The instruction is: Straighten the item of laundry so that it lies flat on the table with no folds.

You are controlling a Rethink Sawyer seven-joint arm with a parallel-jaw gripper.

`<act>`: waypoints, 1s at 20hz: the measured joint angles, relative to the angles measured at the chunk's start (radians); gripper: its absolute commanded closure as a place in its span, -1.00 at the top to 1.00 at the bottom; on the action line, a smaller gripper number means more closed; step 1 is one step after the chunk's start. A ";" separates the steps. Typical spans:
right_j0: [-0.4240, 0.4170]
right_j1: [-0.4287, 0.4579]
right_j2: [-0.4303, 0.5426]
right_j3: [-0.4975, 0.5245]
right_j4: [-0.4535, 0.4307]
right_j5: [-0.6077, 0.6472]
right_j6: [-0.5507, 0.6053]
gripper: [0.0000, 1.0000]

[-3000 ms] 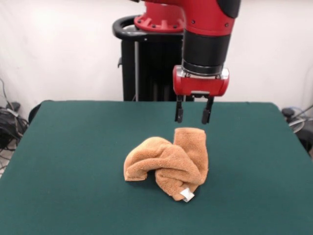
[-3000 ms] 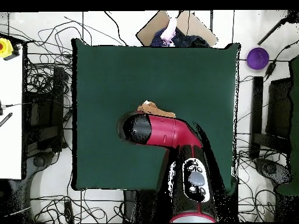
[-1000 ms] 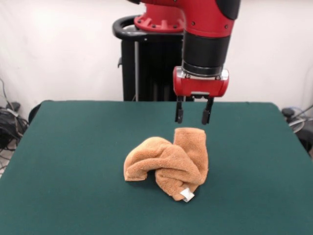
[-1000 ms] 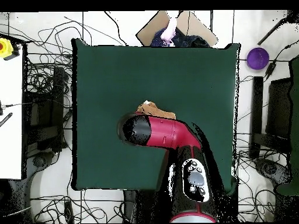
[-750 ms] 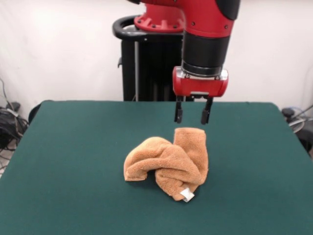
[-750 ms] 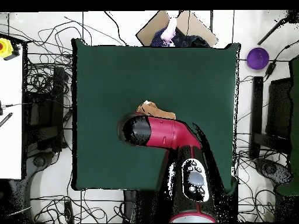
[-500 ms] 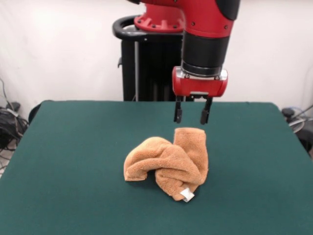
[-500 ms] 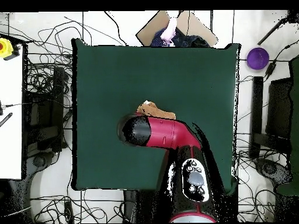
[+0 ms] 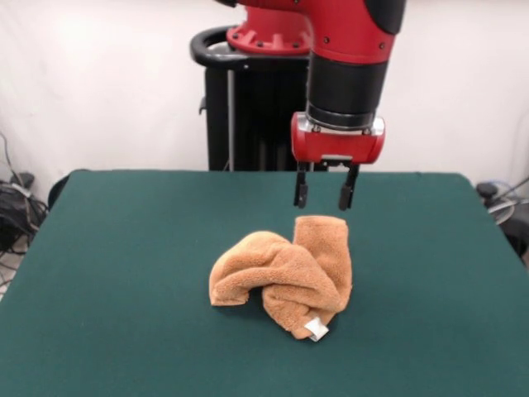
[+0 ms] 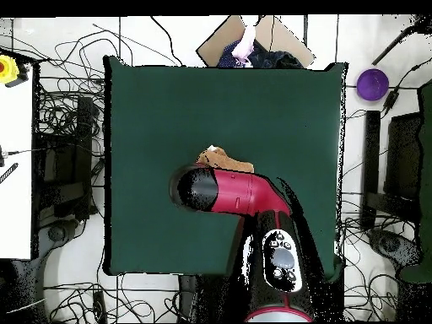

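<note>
Front view, left to right: the dark green table (image 9: 124, 273) spans the whole width, its left half bare felt. Near the centre lies the orange-tan towel (image 9: 281, 273), crumpled into a rounded heap rather than spread flat; a thick rolled fold forms its left lobe, a flatter flap stretches toward the back at its right, and a small white tag (image 9: 316, 329) shows at its near lower edge. Directly above the flatter flap hangs the gripper (image 9: 323, 192), its two dark fingers (image 9: 301, 190) parted with a clear gap between them, holding nothing and not touching the cloth. The red and black arm (image 9: 347, 74) carries it from above. Overhead view: the arm (image 10: 240, 192) covers most of the towel (image 10: 221, 158), of which only a small orange patch shows near the middle of the table (image 10: 169, 101).
</note>
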 measured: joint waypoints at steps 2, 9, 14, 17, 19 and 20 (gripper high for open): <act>0.000 0.000 0.000 0.000 0.000 0.000 0.000 1.00; 0.000 0.011 0.000 0.000 0.000 -0.015 0.000 1.00; 0.000 0.045 0.000 0.000 0.000 -0.041 0.000 1.00; 0.000 0.068 0.000 0.000 0.000 -0.054 0.000 1.00; 0.000 0.078 0.000 0.000 0.000 -0.059 0.000 1.00; 0.000 0.083 0.000 0.000 0.000 -0.060 0.000 1.00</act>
